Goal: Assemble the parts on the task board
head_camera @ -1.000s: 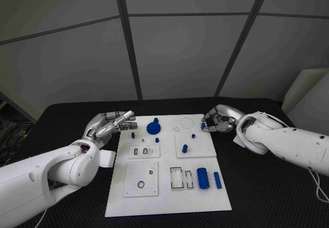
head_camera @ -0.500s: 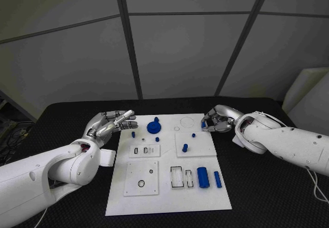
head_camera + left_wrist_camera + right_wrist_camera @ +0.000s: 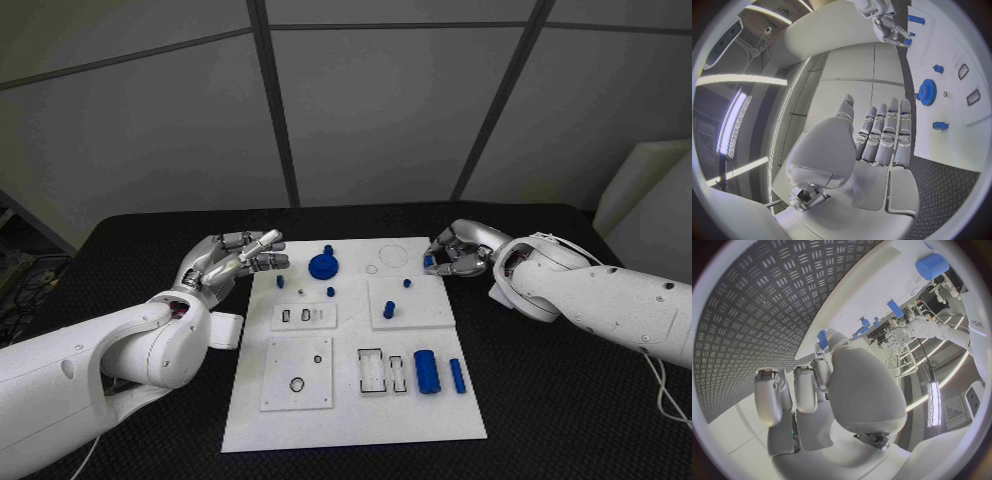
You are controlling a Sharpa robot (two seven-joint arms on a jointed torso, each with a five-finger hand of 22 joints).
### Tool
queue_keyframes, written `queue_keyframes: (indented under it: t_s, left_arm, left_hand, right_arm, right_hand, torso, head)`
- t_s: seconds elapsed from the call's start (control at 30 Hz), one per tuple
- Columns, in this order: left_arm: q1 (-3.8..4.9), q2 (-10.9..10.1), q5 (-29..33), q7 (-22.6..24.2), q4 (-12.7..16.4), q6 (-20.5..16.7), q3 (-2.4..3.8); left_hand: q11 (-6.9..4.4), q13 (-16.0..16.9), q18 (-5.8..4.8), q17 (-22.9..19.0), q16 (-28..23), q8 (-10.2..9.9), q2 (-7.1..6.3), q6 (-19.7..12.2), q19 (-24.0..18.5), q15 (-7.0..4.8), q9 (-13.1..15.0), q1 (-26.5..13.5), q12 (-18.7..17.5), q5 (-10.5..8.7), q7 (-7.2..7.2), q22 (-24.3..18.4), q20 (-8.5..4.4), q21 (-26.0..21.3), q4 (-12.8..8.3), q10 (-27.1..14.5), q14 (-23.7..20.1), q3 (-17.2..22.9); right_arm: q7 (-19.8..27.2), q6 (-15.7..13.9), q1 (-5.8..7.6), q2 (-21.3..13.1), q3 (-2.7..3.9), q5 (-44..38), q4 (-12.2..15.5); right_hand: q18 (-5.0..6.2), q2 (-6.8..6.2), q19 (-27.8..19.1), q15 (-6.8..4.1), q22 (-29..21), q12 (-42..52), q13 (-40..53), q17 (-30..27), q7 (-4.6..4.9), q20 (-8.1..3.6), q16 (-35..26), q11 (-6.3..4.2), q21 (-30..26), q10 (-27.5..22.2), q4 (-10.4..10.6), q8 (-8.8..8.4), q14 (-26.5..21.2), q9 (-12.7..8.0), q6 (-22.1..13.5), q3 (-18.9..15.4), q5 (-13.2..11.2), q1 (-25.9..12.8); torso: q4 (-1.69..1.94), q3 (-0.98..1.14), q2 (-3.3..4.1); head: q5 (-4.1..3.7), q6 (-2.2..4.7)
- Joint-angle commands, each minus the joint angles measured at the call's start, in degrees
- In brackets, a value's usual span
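The white task board (image 3: pixel 353 420) lies in the middle of the black table. On its far half sit a blue gear-like disc (image 3: pixel 323 267) and a few small blue pegs (image 3: pixel 388 312); a thick blue cylinder (image 3: pixel 427 373) and a slimmer one (image 3: pixel 457 377) lie near the front right. My left hand (image 3: pixel 231 258) hovers at the board's far left corner, fingers stretched out side by side (image 3: pixel 882 135), holding nothing. My right hand (image 3: pixel 462 250) is at the far right edge, pinching a small blue part (image 3: pixel 428 263), which also shows at its fingertips (image 3: pixel 822 336).
White inset plates with slots and round holes (image 3: pixel 297 375) lie on the board's left and near half. Black tread-patterned tabletop (image 3: pixel 577 420) surrounds the board on all sides. A white panel (image 3: pixel 649 200) leans at the far right.
My left hand has stayed still, its fingers reaching toward the board's corner. The right hand holds its small blue part almost still.
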Motion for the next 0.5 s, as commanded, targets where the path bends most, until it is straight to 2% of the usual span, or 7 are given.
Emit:
queue_keyframes:
  t_s: [0.03, 0.2, 0.27, 0.37, 0.5]
  left_arm:
    - [0.05, 0.0, -0.1, 0.2, 0.1, 0.6, 0.05]
    - [0.05, 0.0, -0.1, 0.1, 0.1, 0.7, 0.05]
    - [0.04, 0.0, -0.1, 0.1, 0.1, 0.7, 0.05]
    - [0.04, -0.1, -0.1, 0.1, 0.1, 0.7, 0.05]
    - [0.04, -0.1, -0.1, 0.0, 0.2, 0.7, 0.05]
  left_hand:
    - [0.33, 0.0, -0.27, 0.1, -0.3, -0.2, 0.5, 0.2, 0.2, 0.1, -0.1, 0.2, -0.3, -0.14, 0.2, -0.1, -0.04, 0.1, -0.3, 0.1, -0.4, -0.1]
    - [0.33, 0.0, -0.27, 0.1, -0.3, -0.2, 0.5, 0.2, 0.2, 0.1, -0.1, 0.2, -0.3, -0.14, 0.2, -0.1, -0.04, 0.1, -0.3, 0.1, -0.4, -0.1]
    - [0.33, 0.0, -0.27, 0.1, -0.4, -0.3, 0.63, 0.3, 0.2, 0.1, -0.1, 0.3, -0.4, -0.15, 0.21, -0.1, -0.03, 0.0, -0.5, 0.2, -0.4, -0.2]
    - [0.33, 0.0, -0.27, 0.1, -0.4, -0.3, 0.63, 0.3, 0.2, 0.1, -0.1, 0.3, -0.4, -0.15, 0.21, -0.1, -0.03, 0.0, -0.5, 0.2, -0.4, -0.2]
    - [0.33, 0.0, -0.27, 0.1, -0.4, -0.3, 0.63, 0.3, 0.2, 0.11, -0.1, 0.2, -0.4, -0.16, 0.21, -0.1, -0.03, 0.0, -0.5, 0.2, -0.4, -0.2]
  right_arm:
    - [0.2, -2.2, 0.08, 0.0, 0.03, -0.7, 0.4]
    - [0.8, -6.6, 0.06, -0.2, 0.04, 1.2, 2.2]
    - [0.8, -7.9, 0.06, -0.4, 0.05, 2.0, 3.0]
    - [0.6, -9.1, 0.06, -0.7, 0.06, 2.7, 4.0]
    - [-0.1, -10.1, 0.06, -1.1, 0.09, 3.1, 6.0]
  right_hand:
    - [-0.43, 1.2, 5.9, -0.51, 15.1, 0.4, 0.3, 3.6, -0.38, -0.48, 0.2, -0.51, 0.2, 0.1, -0.2, 0.57, 3.6, 0.4, 1.4, 0.5, 0.1, 0.1]
    - [-0.43, 2.59, 5.9, -1.05, 15.1, 0.5, 0.4, 3.9, -1.28, -0.94, 0.3, -1.21, 0.2, 0.2, -0.7, 1.25, 3.6, 1.1, 3.6, 1.1, -0.4, 0.4]
    - [-0.43, 2.98, 5.9, -1.22, 15.1, 0.6, 0.5, 4.0, -1.49, -1.12, 0.4, -1.4, 0.2, 0.2, -1.0, 1.34, 3.7, 1.4, 4.0, 1.3, -0.2, 0.5]
    - [-0.43, 3.25, 5.9, -1.35, 15.1, 0.5, 0.5, 4.0, -1.63, -1.25, 0.4, -1.52, 0.2, 0.2, -1.2, 1.38, 3.7, 1.5, 4.3, 1.4, 0.1, 0.6]
    - [-0.43, 3.5, 5.9, -1.44, 15.1, 0.4, 0.4, 3.9, -1.72, -1.37, 0.3, -1.61, 0.2, 0.2, -1.5, 1.34, 3.6, 1.7, 4.5, 1.5, 0.3, 0.7]
  torso:
    - [-0.02, 0.01, 0.0]
    - [0.06, 0.09, 0.01]
    - [0.07, 0.01, -0.05]
    - [0.06, -0.05, -0.04]
    - [0.0, 0.01, -0.05]
  head:
    - [0.0, -0.07]
    - [-0.05, -0.11]
    - [-0.04, -0.18]
    - [-0.03, -0.2]
    - [0.19, -0.24]
